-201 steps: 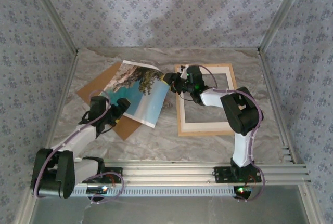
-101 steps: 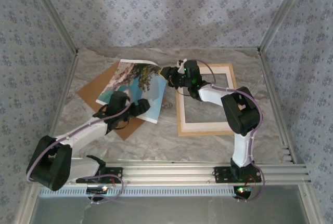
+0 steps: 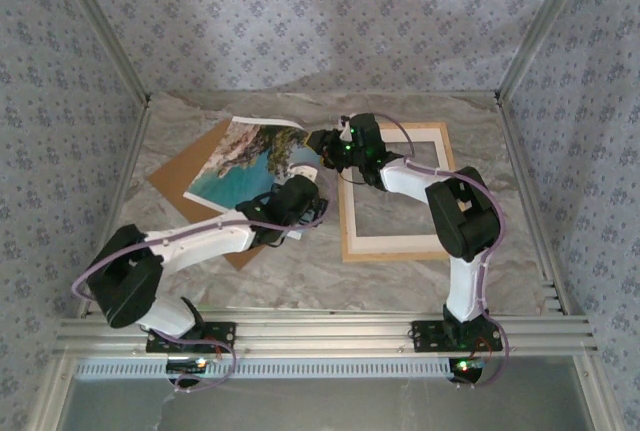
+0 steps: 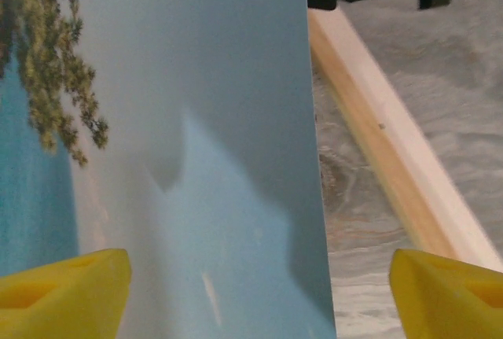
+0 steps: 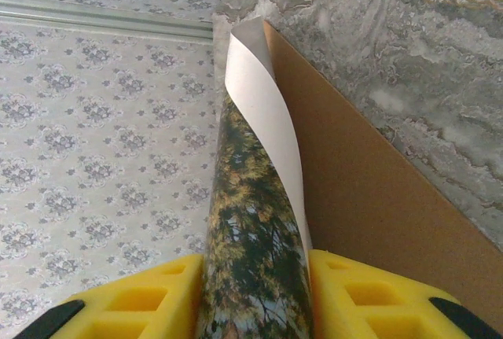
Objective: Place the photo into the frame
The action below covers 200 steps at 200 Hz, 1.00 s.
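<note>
At ten o'clock on your grey marbled table lies a flat brown cardboard backing board. The photo, a large print of turquoise sea and dark trees, overlaps it. Your left gripper sits at the print's right edge, yellow pads spread wide around it. Your right gripper pinches the curled one o'clock corner. At three o'clock the light wooden rectangular frame lies flat, and your right arm crosses its top-left corner.

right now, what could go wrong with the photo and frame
1. The right gripper pinches the photo at one corner and the sheet curls there; it may crease.
2. The left gripper stands open astride the photo's edge, close beside the frame; closing could buckle the print or nudge the frame.
</note>
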### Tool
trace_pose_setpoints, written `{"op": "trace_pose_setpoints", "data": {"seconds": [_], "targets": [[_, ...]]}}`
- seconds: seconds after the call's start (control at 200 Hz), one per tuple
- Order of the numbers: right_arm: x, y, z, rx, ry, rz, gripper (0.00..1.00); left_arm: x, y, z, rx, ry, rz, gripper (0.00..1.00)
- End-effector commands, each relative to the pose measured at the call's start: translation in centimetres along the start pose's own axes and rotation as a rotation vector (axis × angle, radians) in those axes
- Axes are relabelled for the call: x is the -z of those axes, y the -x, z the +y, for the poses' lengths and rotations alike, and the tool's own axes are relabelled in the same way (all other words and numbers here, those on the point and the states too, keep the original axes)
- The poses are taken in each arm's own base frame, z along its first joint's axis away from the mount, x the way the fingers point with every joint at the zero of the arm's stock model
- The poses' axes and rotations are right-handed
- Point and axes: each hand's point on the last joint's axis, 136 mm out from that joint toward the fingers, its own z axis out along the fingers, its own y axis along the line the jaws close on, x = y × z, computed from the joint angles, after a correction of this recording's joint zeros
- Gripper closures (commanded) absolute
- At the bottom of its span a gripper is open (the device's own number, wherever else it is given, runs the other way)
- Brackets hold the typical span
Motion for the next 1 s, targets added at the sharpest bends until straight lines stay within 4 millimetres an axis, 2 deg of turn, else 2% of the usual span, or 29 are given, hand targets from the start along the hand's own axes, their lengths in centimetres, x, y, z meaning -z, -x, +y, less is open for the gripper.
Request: {"op": "trace_pose_setpoints", "data": {"seconds": [0.0, 0.275, 0.5, 0.685, 0.725, 0.83, 0.925, 0.995], "targets": [[0.0, 0.5, 1.0, 0.03, 0.005, -0.015, 0.62, 0.0, 1.0, 1.6, -0.158, 0.183, -0.022, 0.22], [0.0, 0.6, 0.4, 0.024, -0.012, -0.02, 0.62, -0.2, 1.1, 0.1, -0.338, 0.275, -0.043, 0.51], [0.2, 0.8, 0.1, 0.029, -0.027, -0.025, 0.61, 0.0, 1.1, 0.7, -0.368, 0.302, -0.052, 0.78], [0.7, 1.5, 0.2, 0.045, -0.034, -0.039, 0.56, 1.2, 2.2, 1.4, -0.375, 0.309, -0.084, 0.97], [1.1, 1.9, 0.3, 0.055, -0.035, -0.047, 0.54, 1.6, 2.6, 1.8, -0.372, 0.31, -0.09, 1.0], [2.9, 3.6, 0.7, 0.098, -0.033, -0.083, 0.45, 3.0, 3.6, 2.8, -0.361, 0.285, -0.097, 1.0], [5.8, 5.9, 1.5, 0.175, -0.018, -0.139, 0.35, 4.5, 4.9, 3.7, -0.337, 0.221, -0.099, 1.0], [8.4, 7.5, 3.5, 0.275, 0.04, -0.189, 0.29, 5.7, 5.9, 4.6, -0.319, 0.183, -0.096, 1.0]]}}
